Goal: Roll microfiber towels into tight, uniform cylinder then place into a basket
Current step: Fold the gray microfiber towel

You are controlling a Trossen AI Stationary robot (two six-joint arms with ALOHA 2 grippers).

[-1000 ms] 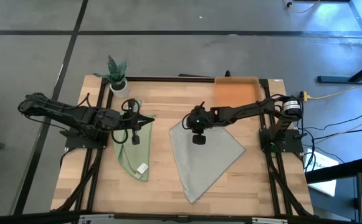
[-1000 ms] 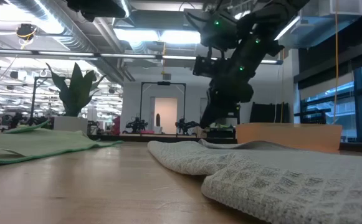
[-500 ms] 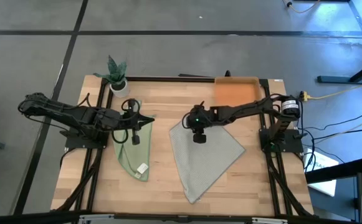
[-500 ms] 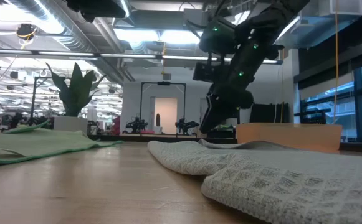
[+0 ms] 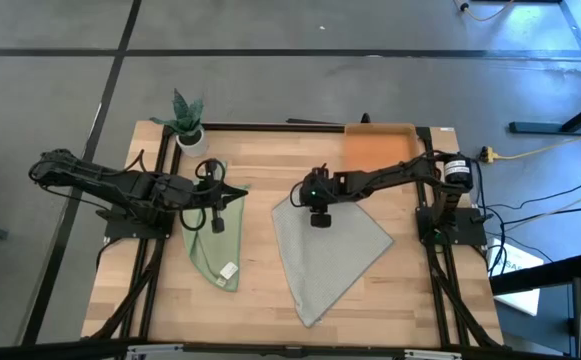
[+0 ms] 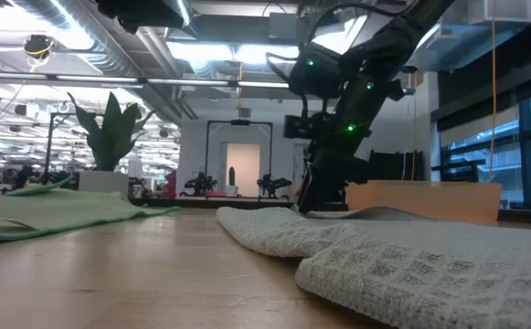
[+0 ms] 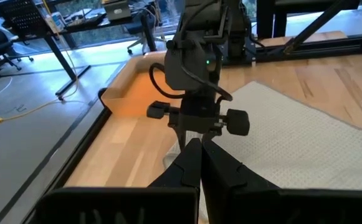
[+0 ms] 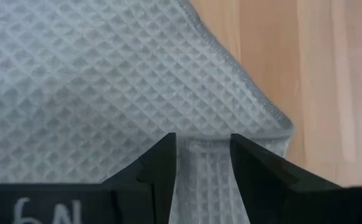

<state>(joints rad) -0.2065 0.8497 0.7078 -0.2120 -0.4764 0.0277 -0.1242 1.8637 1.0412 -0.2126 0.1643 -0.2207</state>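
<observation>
The light grey towel (image 5: 328, 250) lies spread flat on the table, one corner toward the near edge. My right gripper (image 8: 200, 168) slants down over its far left corner (image 8: 280, 124), fingers open with waffle cloth showing between them. In the low view it (image 6: 318, 203) stands just at the cloth's surface. The light green towel (image 5: 213, 245) lies flat at the left, with a white tag (image 5: 228, 269) near its near end. My left gripper (image 5: 240, 193) is shut and hovers above the green towel's far end. The orange basket (image 5: 380, 150) sits at the far right. My right gripper comes at the grey towel's far left corner (image 8: 255, 109) slanting down from the table's right. One finger (image 8: 162, 165) stands on either side of a strip of cloth. Whether the fingertips touch the cloth I cannot tell. The towel lies flat on the table.
A small potted plant (image 5: 188, 122) stands at the far left corner. Bare wood lies between the two towels (image 5: 255, 250) and along the near edge. The basket's wall (image 6: 425, 195) rises behind the grey towel.
My right gripper has sunk toward the grey towel's far left corner and shifted slightly toward the table's far edge. Both towels lie as before.
</observation>
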